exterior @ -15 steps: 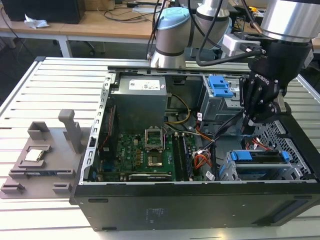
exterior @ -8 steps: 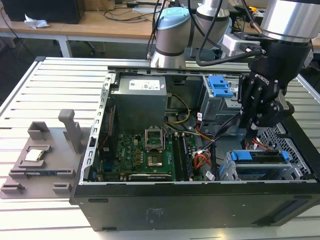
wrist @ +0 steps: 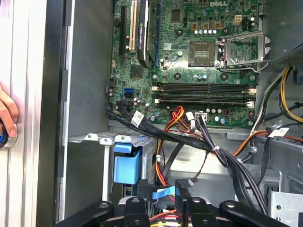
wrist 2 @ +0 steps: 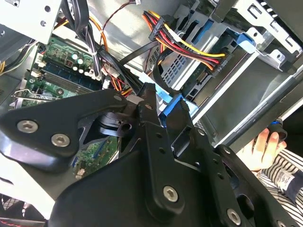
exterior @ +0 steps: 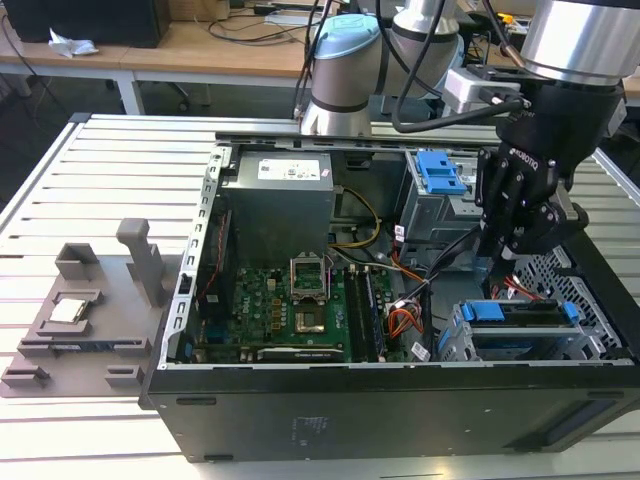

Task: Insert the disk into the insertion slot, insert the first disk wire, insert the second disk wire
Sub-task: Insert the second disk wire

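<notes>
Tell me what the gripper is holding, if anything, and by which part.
The gripper is holding nothing; a small blue connector sits ungripped between its part-open fingers.

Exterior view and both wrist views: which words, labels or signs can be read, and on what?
Power supply label, exterior view: too small to read.
Claw body, exterior view: white maker's lettering, upside down, left unquoted.
Motherboard, first wrist view: white maker's mark, left unquoted; other print too small.
Cable tags, first wrist view: blurred.
</notes>
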{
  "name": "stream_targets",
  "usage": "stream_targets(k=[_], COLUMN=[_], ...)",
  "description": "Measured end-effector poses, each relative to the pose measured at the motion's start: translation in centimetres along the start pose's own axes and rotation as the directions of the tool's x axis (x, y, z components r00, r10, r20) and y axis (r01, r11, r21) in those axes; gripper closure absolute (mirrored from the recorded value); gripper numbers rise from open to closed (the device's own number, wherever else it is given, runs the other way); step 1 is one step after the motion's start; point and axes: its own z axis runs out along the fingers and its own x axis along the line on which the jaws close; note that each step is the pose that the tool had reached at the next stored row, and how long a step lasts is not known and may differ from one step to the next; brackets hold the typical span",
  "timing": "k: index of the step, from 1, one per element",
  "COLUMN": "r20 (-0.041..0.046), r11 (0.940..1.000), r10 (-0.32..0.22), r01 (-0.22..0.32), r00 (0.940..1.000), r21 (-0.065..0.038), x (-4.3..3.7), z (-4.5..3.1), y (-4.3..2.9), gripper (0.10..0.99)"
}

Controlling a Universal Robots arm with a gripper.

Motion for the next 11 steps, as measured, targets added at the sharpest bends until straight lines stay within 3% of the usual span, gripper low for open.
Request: stream_targets(k=[6, 8, 10, 11], r20=[-0.0045, -0.0212, -0.0477, -0.0797], r11=[1.0000, 1.0000, 1.0000, 1.0000], r10=[0.000, 0.000, 0.000, 0.000], r01=[0.000, 0.000, 0.000, 0.000], r00=[1.0000, 0.9998, 0.9989, 0.9968], r21=[0.000, -0.001, -0.001, -0.002], x=[-0.14, -0.36, -0.47, -0.53], z=[0.60, 0.79, 0.84, 0.86], y=[-0.02, -0.03, -0.03, -0.04], gripper=[0.725, 0.725, 0.725, 0.725])
